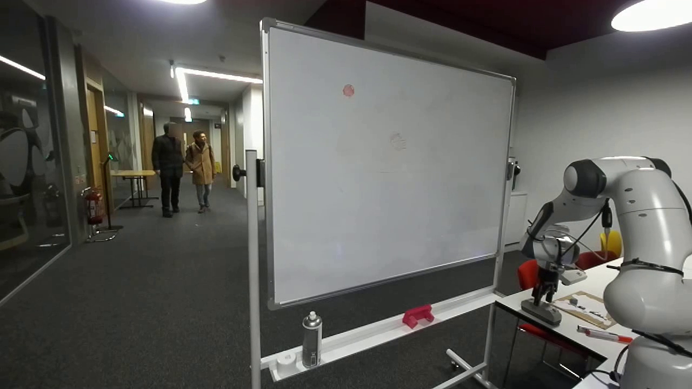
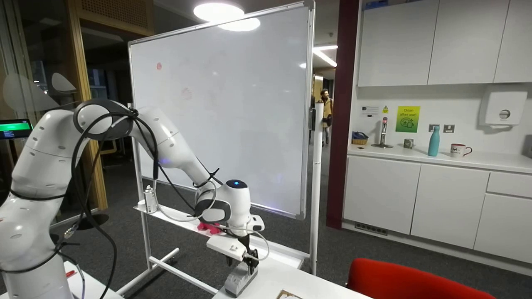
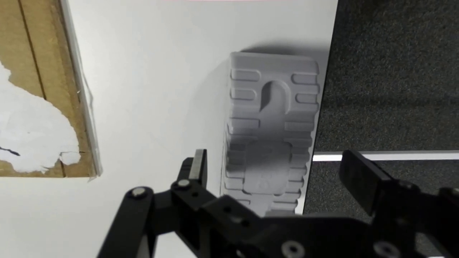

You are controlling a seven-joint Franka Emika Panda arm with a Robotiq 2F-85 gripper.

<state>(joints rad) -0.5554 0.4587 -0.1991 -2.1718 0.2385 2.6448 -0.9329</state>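
The end effector (image 3: 273,164) stood with jaws spread to either side of the grey ribbed block (image 3: 275,123), gripping nothing. The block lay along the edge of the table (image 3: 154,89), near cardboard (image 3: 70,107). The step seemed alignment; a grip would have called for centring, then closing.

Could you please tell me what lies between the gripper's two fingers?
In the wrist view, the grey block appears between the fingers of the open gripper, with gaps either side.
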